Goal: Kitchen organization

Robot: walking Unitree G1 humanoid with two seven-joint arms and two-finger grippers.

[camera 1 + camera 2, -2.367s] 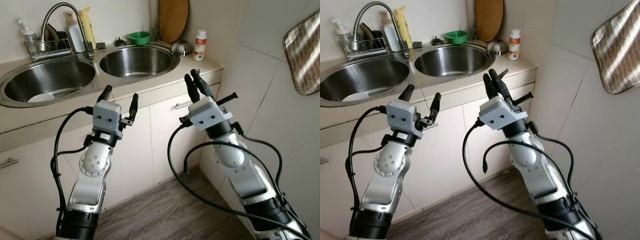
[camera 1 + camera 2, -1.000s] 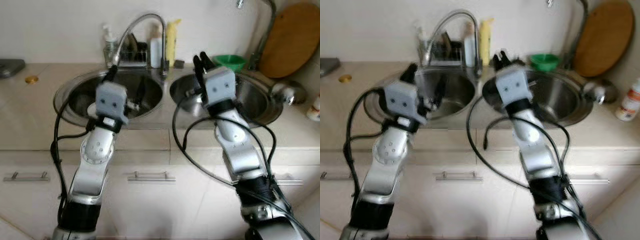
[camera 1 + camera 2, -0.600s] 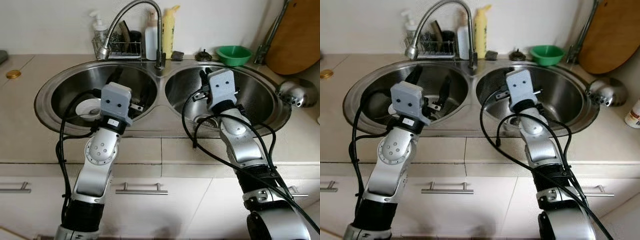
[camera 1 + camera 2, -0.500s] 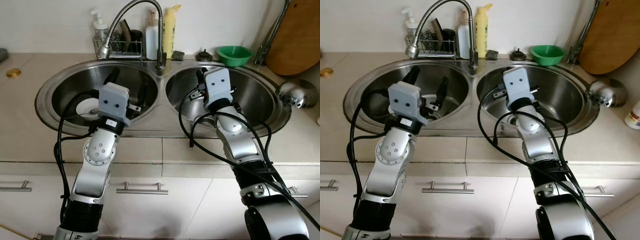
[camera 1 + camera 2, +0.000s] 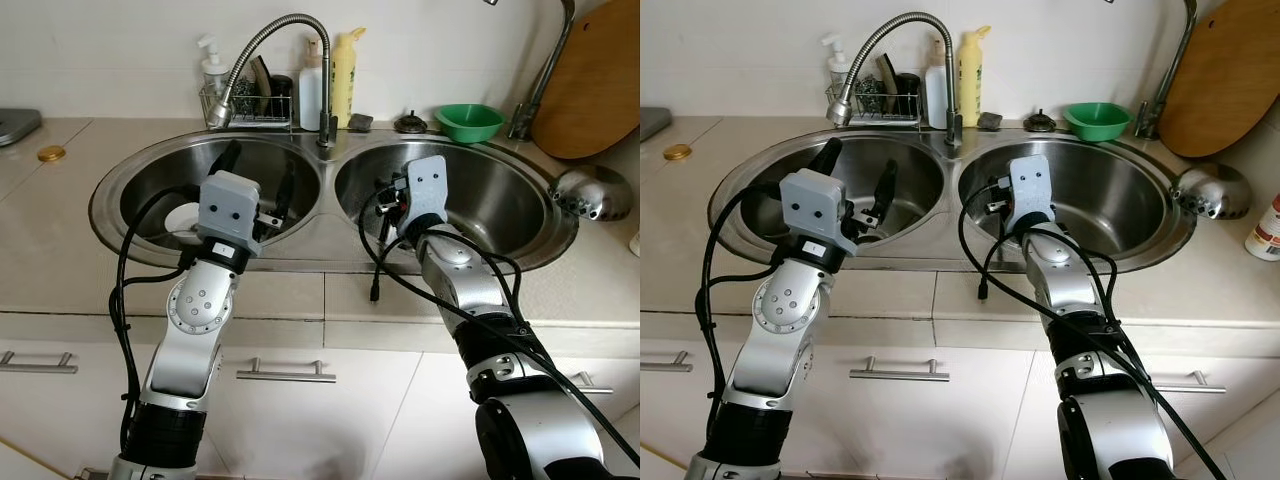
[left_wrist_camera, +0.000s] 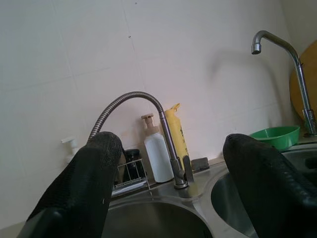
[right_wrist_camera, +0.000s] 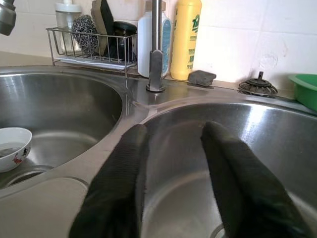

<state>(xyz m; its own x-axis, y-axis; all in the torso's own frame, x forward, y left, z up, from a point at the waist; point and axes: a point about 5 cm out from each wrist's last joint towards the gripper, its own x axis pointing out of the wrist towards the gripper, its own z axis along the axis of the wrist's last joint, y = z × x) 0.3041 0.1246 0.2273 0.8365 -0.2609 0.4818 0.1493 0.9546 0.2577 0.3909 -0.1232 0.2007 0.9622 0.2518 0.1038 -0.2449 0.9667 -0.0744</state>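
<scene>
Right pincer (image 7: 173, 183) lower, yellow bottle (image 7: 186, 39) unreadable.

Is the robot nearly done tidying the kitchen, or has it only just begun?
Only just begun, it seems. Nothing looks put away yet. Both pincers are open and hold nothing: the left pincer hovers over the left sink basin, the right pincer over the right sink basin. The small white bowl sits in the left basin, untouched.
</scene>
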